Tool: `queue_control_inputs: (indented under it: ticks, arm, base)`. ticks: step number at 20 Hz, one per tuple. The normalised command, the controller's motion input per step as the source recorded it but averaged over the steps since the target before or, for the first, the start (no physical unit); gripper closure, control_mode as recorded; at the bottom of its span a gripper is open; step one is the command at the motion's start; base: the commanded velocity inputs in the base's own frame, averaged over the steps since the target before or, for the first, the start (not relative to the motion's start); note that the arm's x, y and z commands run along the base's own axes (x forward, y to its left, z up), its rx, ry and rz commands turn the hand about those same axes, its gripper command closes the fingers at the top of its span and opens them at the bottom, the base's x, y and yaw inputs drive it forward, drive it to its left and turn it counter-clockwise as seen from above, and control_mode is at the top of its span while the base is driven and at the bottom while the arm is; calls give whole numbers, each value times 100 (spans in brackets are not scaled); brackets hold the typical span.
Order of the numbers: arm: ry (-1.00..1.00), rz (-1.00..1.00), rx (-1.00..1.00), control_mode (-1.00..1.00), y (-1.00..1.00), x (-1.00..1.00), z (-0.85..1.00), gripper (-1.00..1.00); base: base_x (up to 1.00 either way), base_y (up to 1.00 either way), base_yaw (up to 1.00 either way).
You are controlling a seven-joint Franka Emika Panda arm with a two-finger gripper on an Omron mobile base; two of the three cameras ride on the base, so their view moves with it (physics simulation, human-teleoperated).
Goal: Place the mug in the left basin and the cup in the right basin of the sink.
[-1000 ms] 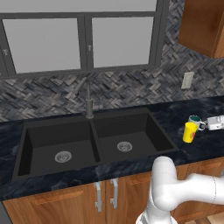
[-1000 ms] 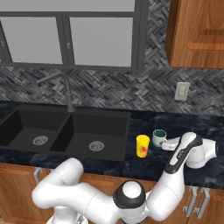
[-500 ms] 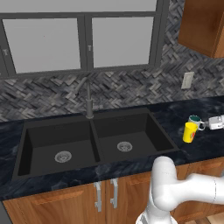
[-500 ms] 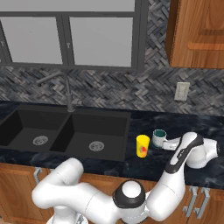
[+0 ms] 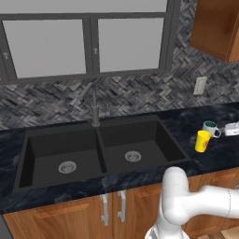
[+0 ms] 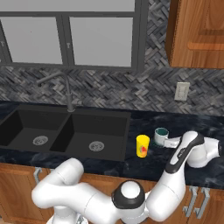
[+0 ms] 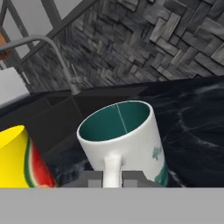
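Since a second ago the mug has shifted slightly to the right and the arm has eased back a little; the fingers have drawn in. The gripper (image 7: 112,180) now sits narrow, its two tips pinching the handle of the mug (image 7: 124,139) from either side, so it looks to hold the mug by that handle. That side approach suits a handled vessel: the body stays upright and the teal inside faces up. The mug stands on the dark counter (image 6: 192,124) right of the sink (image 6: 65,135), with the gripper coming in from its far right side. The cup (image 6: 142,145) stands just beside it, nearer the right basin (image 6: 98,138); the left basin (image 5: 60,156) lies well apart beyond the divider.
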Motion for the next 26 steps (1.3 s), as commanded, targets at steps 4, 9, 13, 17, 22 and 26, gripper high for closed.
queue_control_inputs:
  ticks: [4,9,13,17,22,26]
  arm:
    - [0,-6,0,-100,-5,0,26,100]
    - [0,-6,0,-100,-3,-9,37,100]
    - [4,-6,-4,-100,-2,-28,38,100]
    - [10,-7,-5,-100,-2,-32,36,100]
    - [9,-3,-7,-100,5,-27,39,100]
    - [10,-5,-3,-100,8,-26,41,100]
  base:
    - [0,0,0]
    - [0,0,0]
    - [0,0,0]
    - [0,0,0]
    - [0,0,0]
    - [0,0,0]
